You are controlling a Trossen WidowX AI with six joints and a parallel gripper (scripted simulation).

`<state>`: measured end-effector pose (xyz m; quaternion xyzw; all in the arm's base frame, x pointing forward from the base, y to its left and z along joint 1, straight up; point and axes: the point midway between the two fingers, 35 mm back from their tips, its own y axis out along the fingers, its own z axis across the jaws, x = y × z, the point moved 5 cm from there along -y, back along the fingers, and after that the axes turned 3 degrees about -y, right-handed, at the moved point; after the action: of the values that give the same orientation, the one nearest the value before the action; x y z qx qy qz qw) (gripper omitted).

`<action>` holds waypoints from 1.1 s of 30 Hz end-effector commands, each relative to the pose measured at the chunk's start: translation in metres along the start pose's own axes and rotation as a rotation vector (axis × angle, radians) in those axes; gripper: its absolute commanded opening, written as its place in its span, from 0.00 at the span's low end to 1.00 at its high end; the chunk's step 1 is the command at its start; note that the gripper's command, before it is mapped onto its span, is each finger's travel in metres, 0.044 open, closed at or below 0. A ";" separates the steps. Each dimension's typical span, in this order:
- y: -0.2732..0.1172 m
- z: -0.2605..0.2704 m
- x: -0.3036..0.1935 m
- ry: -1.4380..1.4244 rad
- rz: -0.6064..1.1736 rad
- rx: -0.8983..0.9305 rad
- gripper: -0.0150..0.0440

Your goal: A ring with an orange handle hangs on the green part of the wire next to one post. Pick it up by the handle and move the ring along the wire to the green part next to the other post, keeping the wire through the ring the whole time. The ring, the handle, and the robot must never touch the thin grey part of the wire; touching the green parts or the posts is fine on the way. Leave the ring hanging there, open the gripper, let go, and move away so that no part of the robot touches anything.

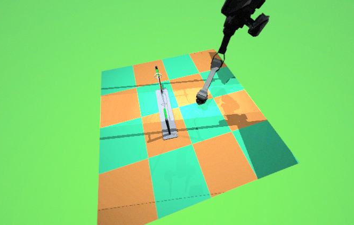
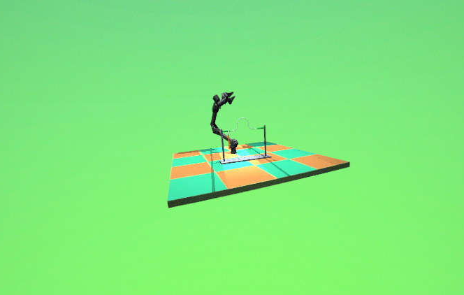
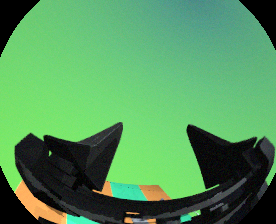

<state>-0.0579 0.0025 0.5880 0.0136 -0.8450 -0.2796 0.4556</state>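
Held high with an open, empty gripper [image 1: 266, 8] [image 2: 233, 94] [image 3: 155, 127], in open room above the wire [image 2: 242, 118].
Hanging near one post [image 1: 156, 67] [image 2: 222, 146], with orange handle [image 2: 228, 142] down: seen on the ring [image 1: 155, 75] [image 2: 228, 131], well inside the checkered board's edges [image 1: 128, 190] [image 2: 263, 185].
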 end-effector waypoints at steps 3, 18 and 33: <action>0.005 0.000 -0.004 -0.007 0.013 -0.011 0.80; 0.064 -0.032 -0.093 -0.109 0.263 -0.242 0.53; 0.043 -0.108 -0.200 -0.171 0.517 -0.513 0.53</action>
<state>0.1245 0.0584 0.5210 -0.2994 -0.7793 -0.3494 0.4255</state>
